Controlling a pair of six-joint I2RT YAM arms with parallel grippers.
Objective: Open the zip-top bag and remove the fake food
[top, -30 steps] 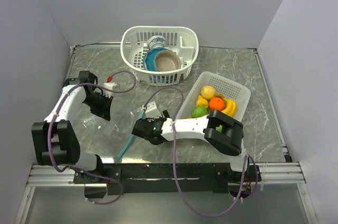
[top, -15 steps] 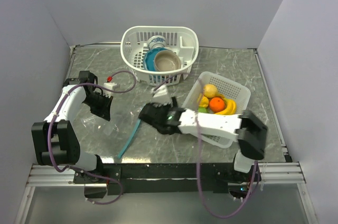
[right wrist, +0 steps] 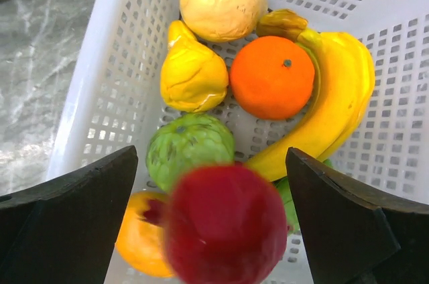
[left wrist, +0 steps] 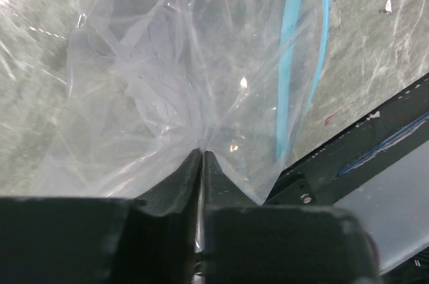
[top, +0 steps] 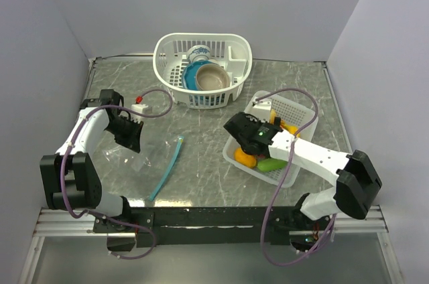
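The top external camera sits high behind the arm bases, looking down over the whole marble table (top: 301, 80). The left wrist camera presses close against the zip-top bag (left wrist: 154, 83), which lies at the overhead view's left. The right wrist camera looks steeply down, close, into the white fruit basket (right wrist: 94, 76), which is at the overhead view's right.

A robot lab cell: plain grey panels (top: 201, 3) enclose a marbled tabletop (top: 201, 157).

The zip-top bag (top: 129, 157), clear and crumpled, lies near the table's (top: 208, 126) left edge, its teal zip strip (top: 167, 167) slanting toward the near edge. The fake food (right wrist: 191, 73) fills a white basket (top: 303, 115) toward the right edge: orange (right wrist: 271, 76), banana (right wrist: 335, 106), green fruit (right wrist: 190, 150), blurred red apple (right wrist: 224, 227)
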